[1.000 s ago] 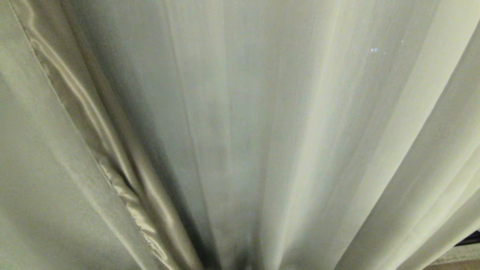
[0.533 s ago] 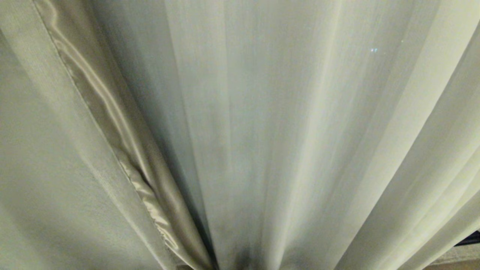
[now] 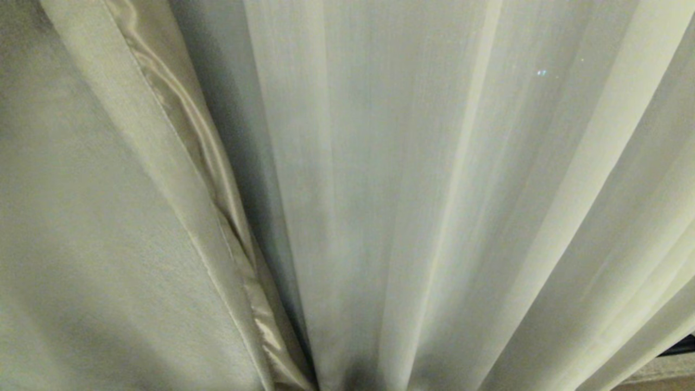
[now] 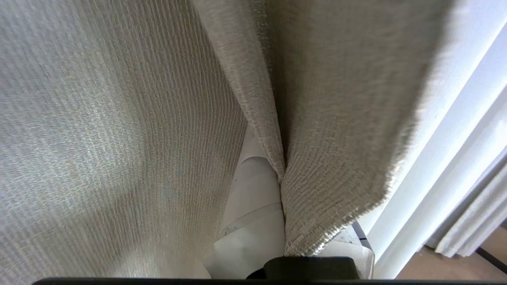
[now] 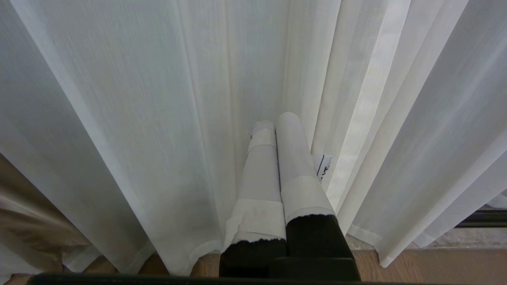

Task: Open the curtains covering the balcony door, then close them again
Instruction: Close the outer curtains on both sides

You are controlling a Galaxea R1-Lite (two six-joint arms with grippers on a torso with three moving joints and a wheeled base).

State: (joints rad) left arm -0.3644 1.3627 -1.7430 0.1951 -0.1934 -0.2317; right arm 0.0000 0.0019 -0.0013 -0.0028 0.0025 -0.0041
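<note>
The curtains fill the head view: a coarse opaque layer (image 3: 108, 217) with a shiny lining edge (image 3: 217, 179) on the left, and a thin sheer layer (image 3: 412, 179) across the middle and right. In the left wrist view my left gripper (image 4: 282, 174) is shut on a fold of the woven opaque curtain (image 4: 336, 158). One white-wrapped finger (image 4: 253, 206) shows and fabric covers the other. My right gripper (image 5: 273, 122) is shut and empty, its wrapped fingers pressed together and pointing into the sheer folds (image 5: 158, 118). The balcony door is hidden behind the curtains.
Wooden floor (image 5: 416, 265) shows under the sheer hem beside the right gripper. A dark strip (image 5: 481, 217) runs low behind the sheer. White pleated folds (image 4: 467, 221) hang beside the held opaque curtain. Neither arm is in the head view.
In the head view the opaque curtain's lined edge has slid to the right, covering more of the sheer layer. The right gripper's side of the scene looks unchanged.
</note>
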